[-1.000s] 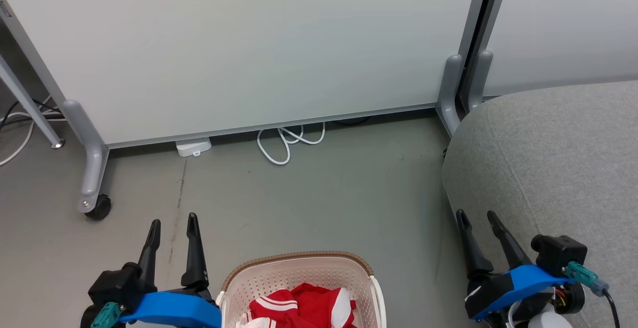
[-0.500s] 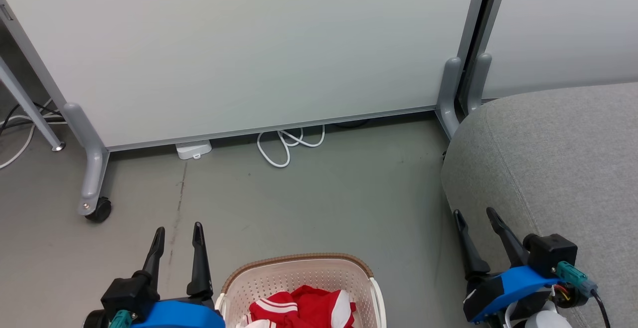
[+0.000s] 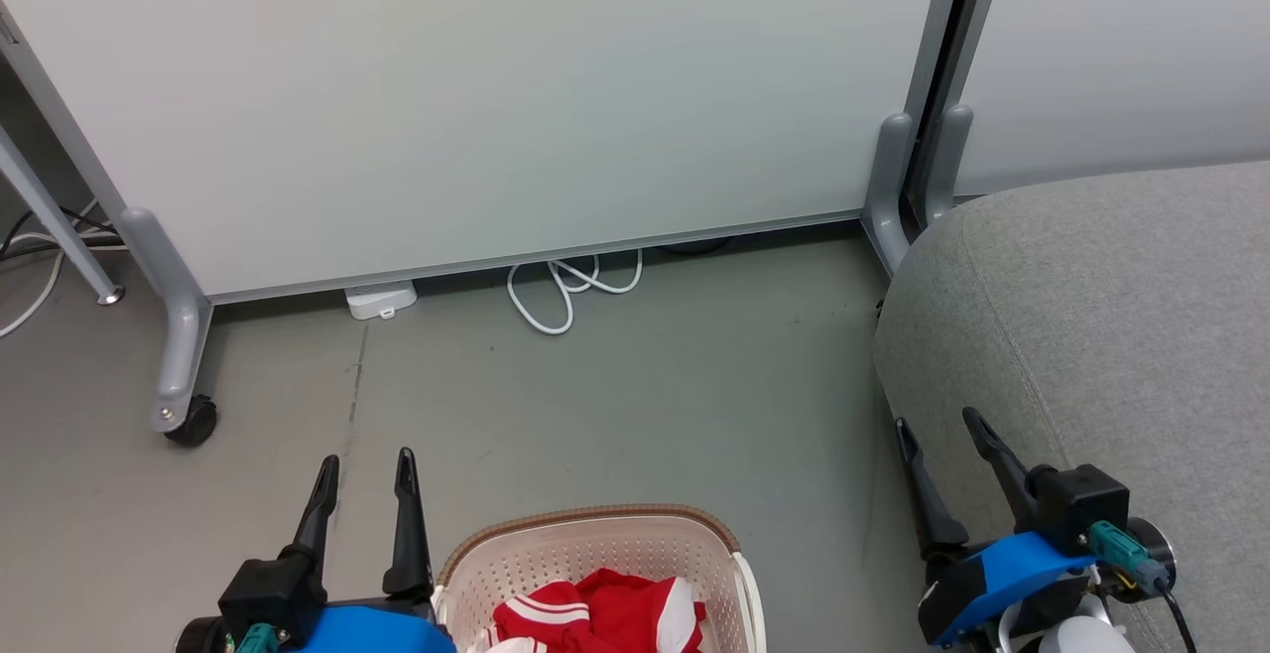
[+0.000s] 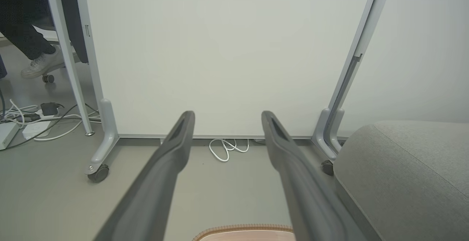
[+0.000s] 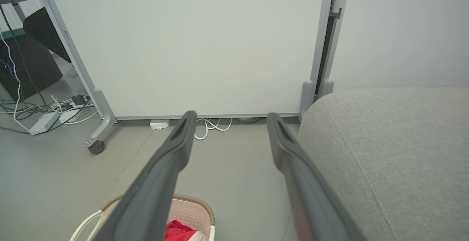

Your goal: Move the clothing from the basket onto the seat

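Red clothing with white stripes lies in the cream basket at the bottom middle of the head view; the same clothing and basket show low in the right wrist view, and the basket rim at the bottom of the left wrist view. The grey seat fills the right side. My left gripper stands open just left of the basket, holding nothing. My right gripper is open and empty at the seat's front edge, right of the basket.
A white partition panel on grey wheeled feet stands across the back, with a coiled white cable and a white adapter at its foot. Bare grey floor lies between basket and panel. A person's shoe and more cables sit far left.
The left gripper has shifted right and lower in the head view, closer to the basket. The right gripper has slid slightly left. Both stay open. The view itself has shifted a little.
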